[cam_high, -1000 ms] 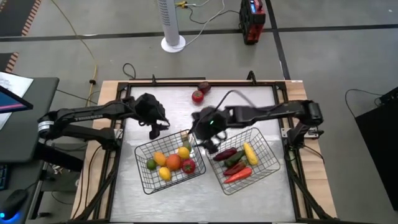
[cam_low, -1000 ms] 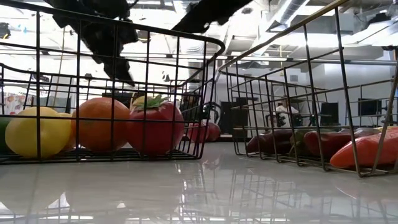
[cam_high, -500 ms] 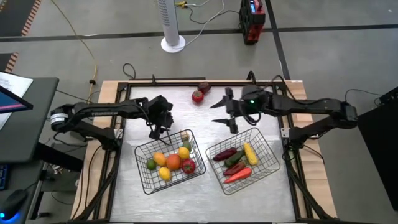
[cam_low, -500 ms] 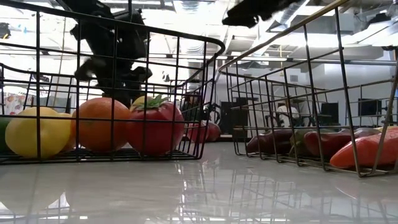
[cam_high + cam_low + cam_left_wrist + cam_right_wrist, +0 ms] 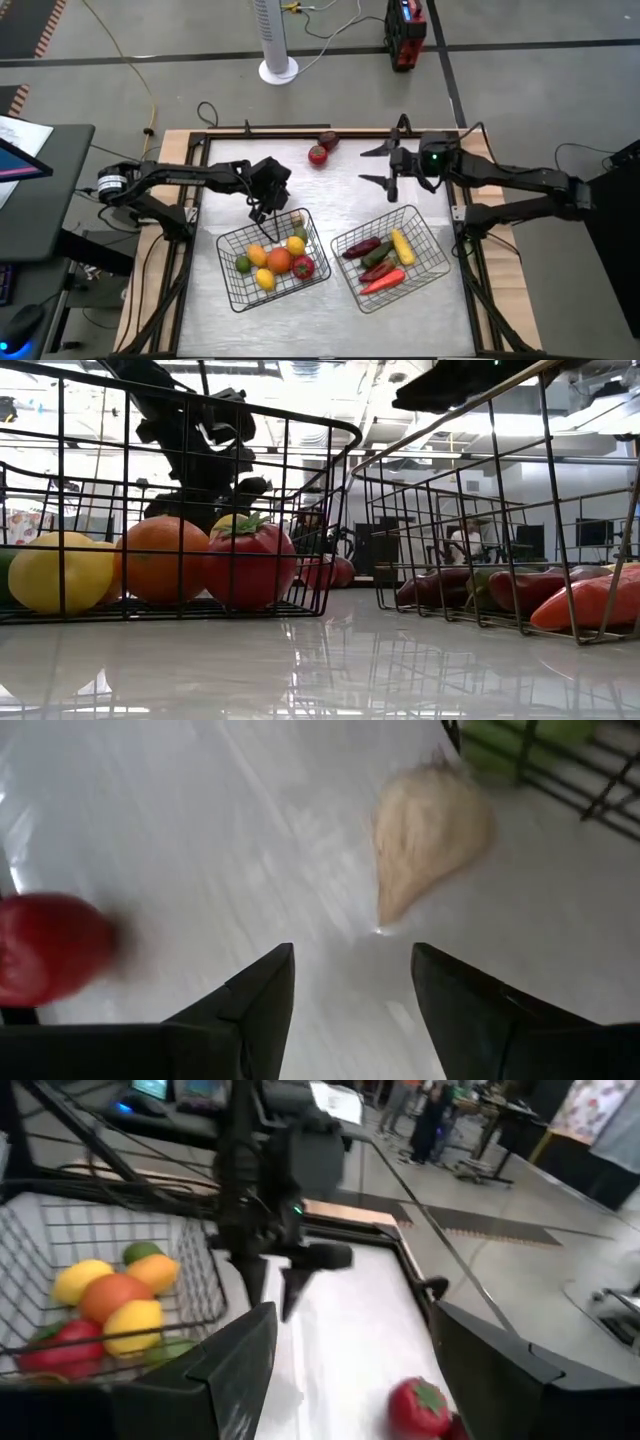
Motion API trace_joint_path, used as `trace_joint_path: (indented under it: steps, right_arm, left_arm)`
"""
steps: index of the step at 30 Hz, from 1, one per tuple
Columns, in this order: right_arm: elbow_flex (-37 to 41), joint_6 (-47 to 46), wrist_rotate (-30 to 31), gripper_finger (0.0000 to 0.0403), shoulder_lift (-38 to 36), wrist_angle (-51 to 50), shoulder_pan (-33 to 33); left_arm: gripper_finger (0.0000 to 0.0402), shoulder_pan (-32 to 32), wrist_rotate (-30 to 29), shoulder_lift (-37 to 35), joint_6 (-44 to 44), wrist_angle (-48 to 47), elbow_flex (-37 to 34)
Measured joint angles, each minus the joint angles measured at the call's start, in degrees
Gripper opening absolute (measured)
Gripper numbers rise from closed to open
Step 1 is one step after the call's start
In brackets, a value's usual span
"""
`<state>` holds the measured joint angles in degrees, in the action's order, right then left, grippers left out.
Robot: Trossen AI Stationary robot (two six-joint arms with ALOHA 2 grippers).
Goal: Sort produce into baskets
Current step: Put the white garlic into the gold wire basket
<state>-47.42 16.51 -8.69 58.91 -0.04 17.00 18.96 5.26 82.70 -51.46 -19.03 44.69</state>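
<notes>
On the near part of the shiny white table (image 5: pixel 300 320) sit two grey wire mesh baskets, side by side and a little apart. The left wire basket (image 5: pixel 228 290) holds round toy fruits: a yellow one (image 5: pixel 265 279), an orange one (image 5: pixel 278 260), a red one with a green top (image 5: pixel 303 266) and a small green one (image 5: pixel 242 264). The right wire basket (image 5: pixel 432 250) holds long toy vegetables: a dark purple one (image 5: pixel 361 246), a yellow one (image 5: pixel 402 246), a green one (image 5: pixel 380 254) and a long red one (image 5: pixel 382 281).

Just past the left basket's far edge hangs the left end effector (image 5: pixel 263 211), pointing down. Its two dark fingers (image 5: pixel 255 1000) are spread apart and hold nothing.

Farther back and to the right, the right end effector (image 5: pixel 380 165) hovers above the table beyond the right basket. Its fingers are spread wide and it holds nothing.

Near the far edge of the table lie a round red toy tomato with a green top (image 5: pixel 317 154) and, right beside it, a dark red toy (image 5: pixel 329 140).
</notes>
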Motion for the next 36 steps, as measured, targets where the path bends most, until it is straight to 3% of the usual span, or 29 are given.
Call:
trace_joint_path:
  steps: [12,23,28,36]
  right_arm:
    - [0.00,3.57,-0.44,0.0292,1.47,4.21,3.91]
    - [0.00,4.68,-4.76,0.0292,1.43,9.55,5.35]
    - [0.00,4.59,-4.95,0.0292,1.43,9.19,5.87]
    - [-0.02,4.55,-5.01,0.0292,1.43,9.12,5.99]
  left_arm:
    - [0.0238,0.04,7.14,0.48,-1.28,-0.07,2.88]
    - [0.0228,-0.85,12.64,7.05,-11.42,1.85,2.86]
    - [0.0218,-1.62,12.39,8.25,-11.06,6.88,2.88]
    - [0.0218,-1.55,14.48,8.39,-10.68,6.13,2.84]
